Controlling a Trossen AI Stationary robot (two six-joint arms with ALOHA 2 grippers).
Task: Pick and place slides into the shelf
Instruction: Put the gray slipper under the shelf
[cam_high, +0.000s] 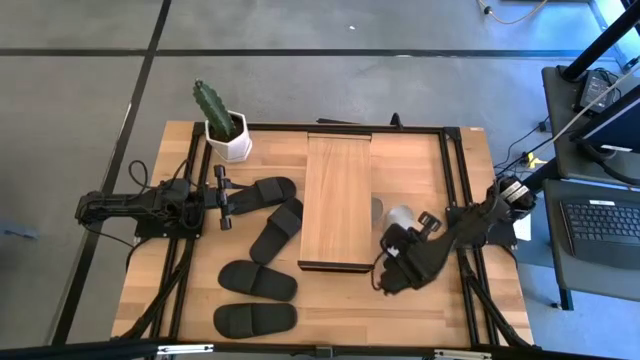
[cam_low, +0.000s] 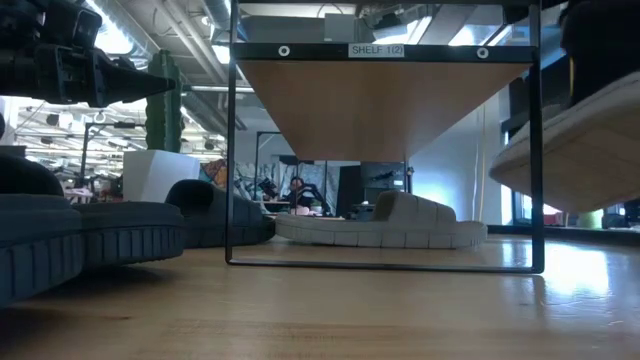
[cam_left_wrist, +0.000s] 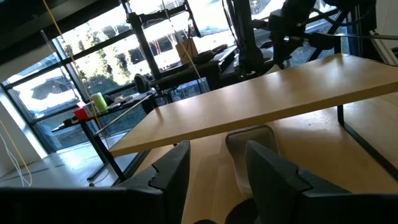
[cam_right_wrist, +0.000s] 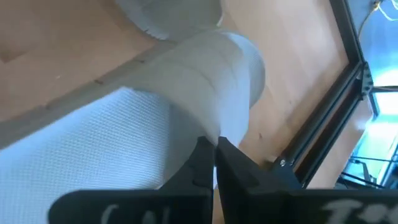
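Observation:
The shelf (cam_high: 335, 200) stands mid-table, its wood top seen from below in the low view (cam_low: 380, 100). One beige slide (cam_low: 380, 225) lies flat on its sole under the shelf. My right gripper (cam_right_wrist: 214, 158) is shut on the second beige slide (cam_right_wrist: 93, 143) (cam_high: 402, 216), just right of the shelf. Several black slides (cam_high: 258, 192) (cam_high: 277, 230) (cam_high: 258, 280) (cam_high: 255, 320) lie on the table left of the shelf. My left gripper (cam_left_wrist: 211, 174) is open, raised above the table (cam_low: 100, 70), at the end of the farthest black slide, touching nothing. My right gripper pinches the beige slide's wide strap at its edge (cam_right_wrist: 208, 127) between both fingers (cam_right_wrist: 200, 163). The slide is lifted clear of the table and tilted, as the low view shows (cam_low: 570, 150).
A potted cactus (cam_high: 222, 125) stands at the far left corner. Dark frame rails (cam_high: 455, 190) run along the table's right and left sides. Bare tabletop (cam_high: 430, 320) lies near the front edge, right of the black slides.

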